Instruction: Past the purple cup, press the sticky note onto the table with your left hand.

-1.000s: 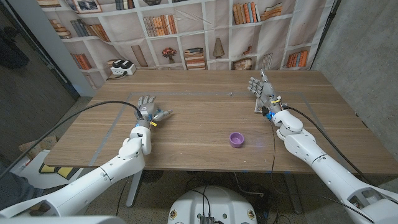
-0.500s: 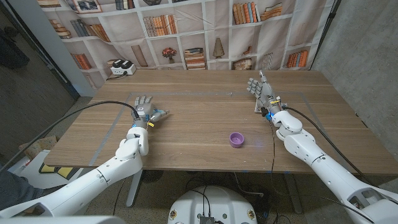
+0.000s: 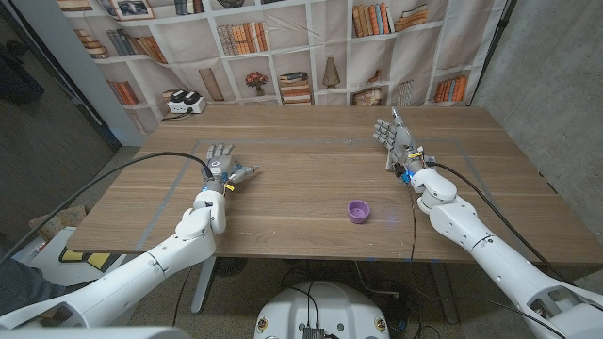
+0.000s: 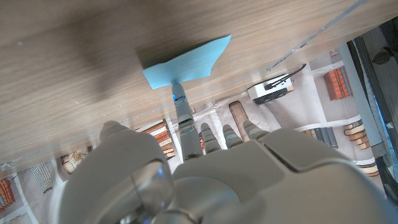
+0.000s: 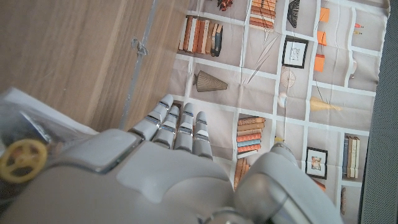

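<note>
On the wooden surface (image 3: 311,179), the left hand (image 3: 222,165) at ten o'clock has a fingertip on the light-blue paper sticky note (image 4: 185,61), which touches the wood. The right hand (image 3: 399,141), fingers apart, holds nothing at two o'clock. The small purple cup (image 3: 358,211) sits near centre, so pressing appears underway but far from it.

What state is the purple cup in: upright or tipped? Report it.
Upright. The cup stands on the table with its round opening facing up; nothing shows inside.
</note>
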You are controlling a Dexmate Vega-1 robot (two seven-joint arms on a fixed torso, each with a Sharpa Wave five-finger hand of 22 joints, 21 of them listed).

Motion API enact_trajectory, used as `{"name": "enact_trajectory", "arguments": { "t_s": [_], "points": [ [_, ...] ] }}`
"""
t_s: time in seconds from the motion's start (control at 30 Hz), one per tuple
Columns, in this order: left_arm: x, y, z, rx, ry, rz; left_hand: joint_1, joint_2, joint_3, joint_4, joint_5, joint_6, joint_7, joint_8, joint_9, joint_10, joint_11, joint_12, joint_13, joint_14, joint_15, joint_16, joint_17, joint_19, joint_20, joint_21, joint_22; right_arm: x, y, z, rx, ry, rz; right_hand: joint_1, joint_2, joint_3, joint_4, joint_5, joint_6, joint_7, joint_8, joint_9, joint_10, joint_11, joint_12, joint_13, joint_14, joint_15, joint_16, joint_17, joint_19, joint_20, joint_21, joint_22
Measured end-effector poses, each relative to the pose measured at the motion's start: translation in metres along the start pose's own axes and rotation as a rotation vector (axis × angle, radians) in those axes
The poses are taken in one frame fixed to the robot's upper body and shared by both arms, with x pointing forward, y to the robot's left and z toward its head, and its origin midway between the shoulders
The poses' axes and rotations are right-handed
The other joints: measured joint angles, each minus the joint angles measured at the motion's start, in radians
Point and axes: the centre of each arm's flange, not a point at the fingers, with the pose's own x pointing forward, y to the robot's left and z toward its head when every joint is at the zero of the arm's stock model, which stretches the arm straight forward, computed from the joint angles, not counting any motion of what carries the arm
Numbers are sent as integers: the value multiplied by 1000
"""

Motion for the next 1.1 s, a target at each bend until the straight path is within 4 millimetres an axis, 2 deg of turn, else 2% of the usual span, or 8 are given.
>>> {"name": "enact_trajectory", "arguments": {
  "t_s": [0.8, 1.1],
  "points": [
    [-1, -3, -17, 8, 33, 3, 3, 3, -4, -4, 0, 5, -5, -8, 2, 0, 0, 0, 0, 8, 3, 0, 0, 0, 0, 0, 0, 2, 6, -1, -9, 14, 1, 0, 0, -3, -3, -1, 0, 0, 0, 0, 0, 0, 0, 0, 0, 0, 0, 0, 0, 0, -12, 0],
    [6, -4, -22, 17, 38, 6, 7, 6, -4, -4, 0, -18, -29, -26, 5, 0, 0, 0, 0, 10, 1, 0, 0, 0, 0, 0, 0, 1, 7, -2, -8, 22, -6, 0, 0, -3, -3, -1, 0, 0, 0, 0, 0, 0, 0, 0, 0, 0, 0, 0, 3, 4, -12, 0]
  ]
}}
